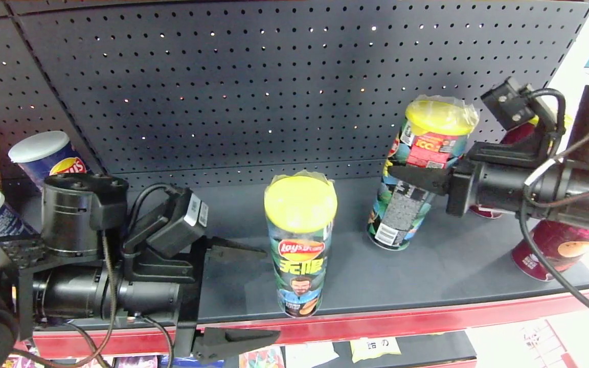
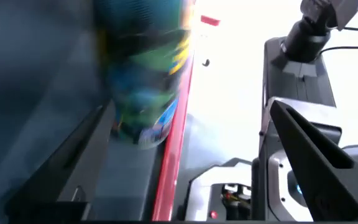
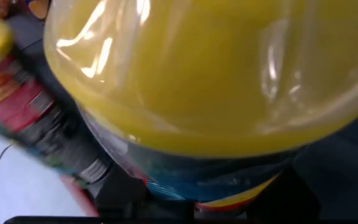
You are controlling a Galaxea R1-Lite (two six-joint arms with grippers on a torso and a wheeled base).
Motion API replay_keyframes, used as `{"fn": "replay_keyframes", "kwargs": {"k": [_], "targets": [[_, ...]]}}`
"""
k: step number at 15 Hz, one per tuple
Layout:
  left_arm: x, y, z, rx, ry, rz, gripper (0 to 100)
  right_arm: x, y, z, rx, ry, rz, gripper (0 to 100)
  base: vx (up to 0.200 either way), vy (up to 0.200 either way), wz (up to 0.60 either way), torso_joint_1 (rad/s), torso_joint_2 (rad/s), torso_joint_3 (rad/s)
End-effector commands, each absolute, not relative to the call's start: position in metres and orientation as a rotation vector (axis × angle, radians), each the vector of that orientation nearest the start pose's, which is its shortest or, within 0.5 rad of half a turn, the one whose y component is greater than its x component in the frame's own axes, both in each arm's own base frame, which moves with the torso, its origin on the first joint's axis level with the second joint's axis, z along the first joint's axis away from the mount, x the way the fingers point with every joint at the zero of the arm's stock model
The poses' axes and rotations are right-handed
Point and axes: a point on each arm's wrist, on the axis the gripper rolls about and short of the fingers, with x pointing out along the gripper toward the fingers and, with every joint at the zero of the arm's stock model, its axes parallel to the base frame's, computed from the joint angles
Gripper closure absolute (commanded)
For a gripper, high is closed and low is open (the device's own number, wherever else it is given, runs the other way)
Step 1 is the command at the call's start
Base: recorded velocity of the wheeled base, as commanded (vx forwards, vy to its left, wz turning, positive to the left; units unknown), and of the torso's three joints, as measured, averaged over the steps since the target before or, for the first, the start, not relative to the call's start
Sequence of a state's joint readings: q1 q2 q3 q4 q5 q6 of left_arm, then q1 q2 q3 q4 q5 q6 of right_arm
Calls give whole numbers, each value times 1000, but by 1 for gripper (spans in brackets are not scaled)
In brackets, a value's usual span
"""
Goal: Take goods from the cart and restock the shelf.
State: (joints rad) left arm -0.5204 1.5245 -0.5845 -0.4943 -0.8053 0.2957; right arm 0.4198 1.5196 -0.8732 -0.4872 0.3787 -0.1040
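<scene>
Of two tall chip cans with yellow lids, one is on the dark shelf (image 1: 356, 286) and one is held above it. The nearer chip can (image 1: 299, 245) stands upright at the shelf's front edge. My left gripper (image 1: 253, 294) is open just left of it, one finger over the shelf and one below the red lip; the can (image 2: 145, 87) sits just beyond the fingertips (image 2: 107, 115). The second chip can (image 1: 417, 174) leans, its base in the air above the shelf farther back and right. My right gripper (image 1: 402, 171) is shut on its upper body, and its yellow lid (image 3: 210, 68) is close under the right wrist camera.
Dark red cans (image 1: 555, 250) stand at the shelf's right end behind my right arm. Blue cans with white lids (image 1: 49, 156) stand at the left end. A pegboard wall (image 1: 274, 76) backs the shelf. A red lip (image 1: 427, 314) runs along its front.
</scene>
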Motion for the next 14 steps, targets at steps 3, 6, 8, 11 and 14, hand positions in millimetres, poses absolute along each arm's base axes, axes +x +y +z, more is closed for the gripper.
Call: {"fn": "replay_keyframes", "kwargs": {"k": [3, 6, 8, 11, 14], "targets": [[150, -80, 149, 150, 298, -1236, 0, 291, 162, 215, -114, 179, 869, 100, 0, 0, 0, 0, 0, 0], [135, -72, 149, 127, 293, -1216, 0, 300, 173, 214, -115, 172, 885, 100, 0, 0, 0, 0, 0, 0], [128, -66, 149, 108, 297, -1168, 0, 309, 188, 216, -116, 152, 906, 100, 0, 0, 0, 0, 0, 0], [120, -54, 145, 93, 295, -1098, 0, 310, 204, 216, -117, 143, 941, 100, 0, 0, 0, 0, 0, 0], [120, -49, 145, 79, 299, -1064, 0, 316, 213, 213, -118, 143, 952, 100, 0, 0, 0, 0, 0, 0]]}}
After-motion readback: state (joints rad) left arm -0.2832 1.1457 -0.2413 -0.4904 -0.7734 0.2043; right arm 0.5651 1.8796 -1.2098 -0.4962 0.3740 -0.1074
